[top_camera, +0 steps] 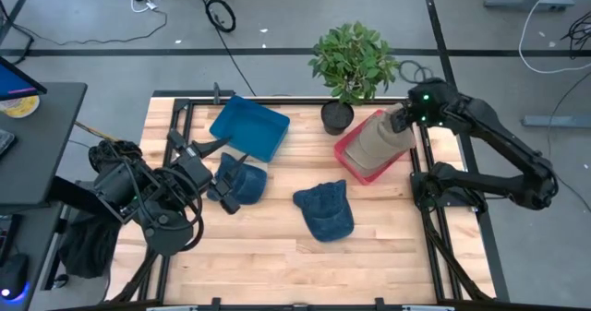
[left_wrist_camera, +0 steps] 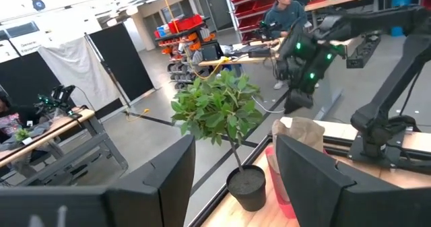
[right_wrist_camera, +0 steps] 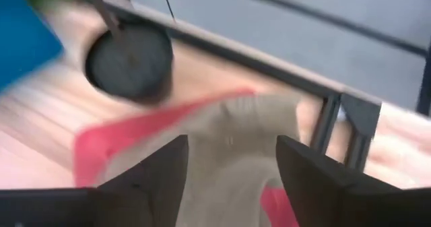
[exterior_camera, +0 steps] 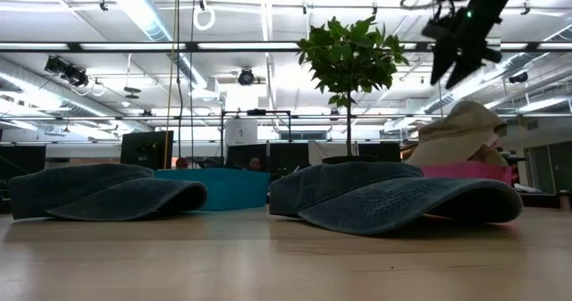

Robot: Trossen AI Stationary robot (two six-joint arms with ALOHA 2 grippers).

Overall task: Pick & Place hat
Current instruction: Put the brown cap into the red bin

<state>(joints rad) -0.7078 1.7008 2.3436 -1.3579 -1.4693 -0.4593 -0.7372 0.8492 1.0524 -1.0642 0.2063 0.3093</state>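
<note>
We see the left gripper high over the desk's left part, fingers parted, empty, above 1 dark blue denim cap. The right gripper, open and empty, hovers above the tan cloth hat in the red tray near the right rear corner.

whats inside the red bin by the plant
A tan fabric hat sits in the red plastic bin, rising above its rim beside the potted plant. The hat covers most of the bin's floor, so anything beneath it is hidden.
</note>
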